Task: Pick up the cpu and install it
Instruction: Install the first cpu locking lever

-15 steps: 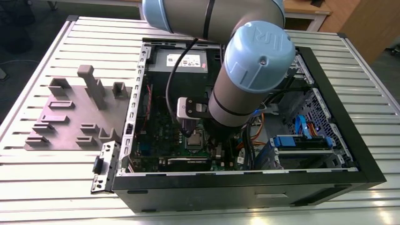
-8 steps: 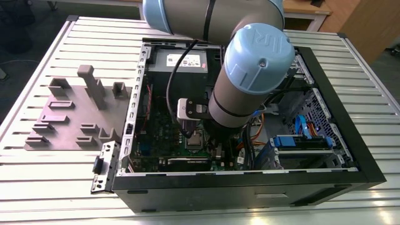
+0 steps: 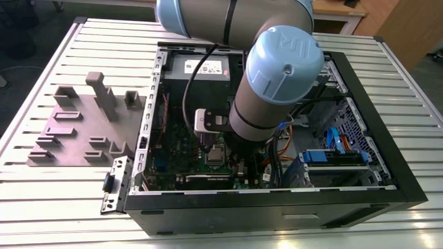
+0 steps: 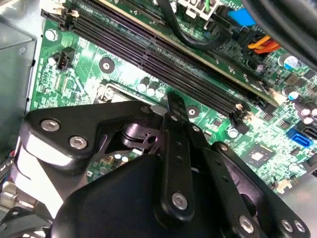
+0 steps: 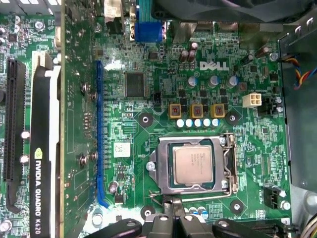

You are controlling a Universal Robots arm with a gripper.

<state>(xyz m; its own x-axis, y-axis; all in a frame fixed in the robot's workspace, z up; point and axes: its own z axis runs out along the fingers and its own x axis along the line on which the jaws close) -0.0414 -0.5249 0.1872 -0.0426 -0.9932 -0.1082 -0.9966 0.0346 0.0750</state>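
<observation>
Tool [image 5: 173, 223] sits low over the motherboard [image 5: 148, 99], its black linkage at the bottom edge of the first wrist view, just below the socket frame [image 5: 190, 166]. The tool is closed; nothing appears held in it, as far as we can see.

The cpu [image 5: 194, 164] lies flat inside the socket frame, lower centre of the first wrist view, silver-grey top up and square to the frame. We judge it already seated; the frame's retaining wire runs along its side and lower edge, and whether it is latched we cannot say.

In the second wrist view the black body of the tool covers the lower half of the frame, with long dark memory slots [image 4: 163, 59] running diagonally across the upper part.

Further out, a graphics card [image 5: 44, 148] stands on edge at the left of the first wrist view.

In the exterior view the arm [image 3: 277, 78] reaches down into the open computer case [image 3: 387, 171], which lies on its side so the board faces up. A grey fixture plate [image 3: 76, 129] rests on the slatted counter [image 3: 41, 207], centre left of the frame.
</observation>
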